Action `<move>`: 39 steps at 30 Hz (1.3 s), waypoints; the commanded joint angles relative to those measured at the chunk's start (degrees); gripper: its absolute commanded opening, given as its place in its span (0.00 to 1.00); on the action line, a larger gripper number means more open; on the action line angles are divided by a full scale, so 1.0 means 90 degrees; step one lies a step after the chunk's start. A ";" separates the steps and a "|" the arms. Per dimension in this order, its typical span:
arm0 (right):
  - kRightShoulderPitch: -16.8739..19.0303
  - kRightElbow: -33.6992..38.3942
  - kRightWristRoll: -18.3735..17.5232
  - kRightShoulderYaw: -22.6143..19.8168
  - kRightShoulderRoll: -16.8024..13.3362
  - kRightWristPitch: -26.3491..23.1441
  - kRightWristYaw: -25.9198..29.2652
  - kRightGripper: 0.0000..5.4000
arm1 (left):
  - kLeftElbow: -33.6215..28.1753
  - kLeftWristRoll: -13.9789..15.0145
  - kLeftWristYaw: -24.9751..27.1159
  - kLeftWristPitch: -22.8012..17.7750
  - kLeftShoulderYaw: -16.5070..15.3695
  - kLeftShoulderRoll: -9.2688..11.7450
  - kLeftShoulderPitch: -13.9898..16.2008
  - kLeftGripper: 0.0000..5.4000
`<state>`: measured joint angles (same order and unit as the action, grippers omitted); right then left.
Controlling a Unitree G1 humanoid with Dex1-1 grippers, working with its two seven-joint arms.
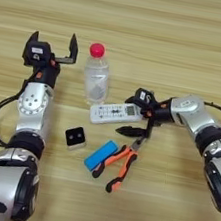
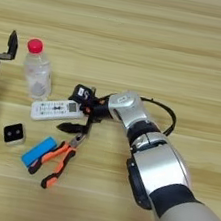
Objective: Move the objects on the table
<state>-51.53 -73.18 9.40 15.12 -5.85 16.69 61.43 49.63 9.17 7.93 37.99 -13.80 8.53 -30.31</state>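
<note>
A wood-grain table (image 1: 146,27) carried five small objects as a two-armed robot worked over them. The right gripper (image 1: 137,118) was down at table level at the right end of the white remote (image 1: 115,114), its fingers spread, one above the remote's end and the lower one reaching toward the nose of the pliers (image 1: 120,163). The left gripper (image 1: 52,46) stood near the bottle (image 1: 96,77), on its left, fingers wide apart and holding nothing. The clear bottle, red-capped, stood upright just behind the remote. The orange-handled pliers lay just below the remote, handles pointing toward the robot, with the blue block (image 1: 100,155) just beside them on the left and the small black cube (image 1: 75,137) further left. With the remote, bottle and pliers so closely grouped, a closing grasp on the remote looked liable to nudge the pliers or knock the bottle over.
</note>
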 commanded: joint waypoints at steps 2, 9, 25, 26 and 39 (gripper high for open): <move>-0.0066 -0.0057 0.0098 -0.0022 0.0072 -0.0032 0.0060 0.86 | -0.0046 -0.0031 0.0009 0.0033 0.0036 -0.0004 -0.0027 1.00; 0.0009 -0.0039 0.0135 0.0004 0.0096 0.0011 0.0102 0.70 | -0.0004 -0.0021 0.0016 0.0044 0.0047 0.0007 -0.0039 1.00; 0.0169 0.0017 0.0100 -0.0045 0.0050 0.0121 0.0367 0.54 | 0.0046 -0.0013 0.0024 0.0075 0.0058 0.0011 -0.0058 1.00; 0.0170 0.0022 0.0085 -0.0062 0.0039 0.0128 0.0378 0.54 | 0.0047 -0.0012 0.0026 0.0076 0.0058 0.0012 -0.0058 1.00; 0.0355 0.0570 -0.0465 -0.0613 -0.0335 0.0425 0.1096 0.54 | 0.0046 -0.0032 0.0000 0.0081 0.0078 -0.0008 -0.0063 1.00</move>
<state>-48.89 -70.21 7.26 10.85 -7.55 19.65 69.29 49.67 9.17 7.96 38.56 -13.19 8.48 -30.31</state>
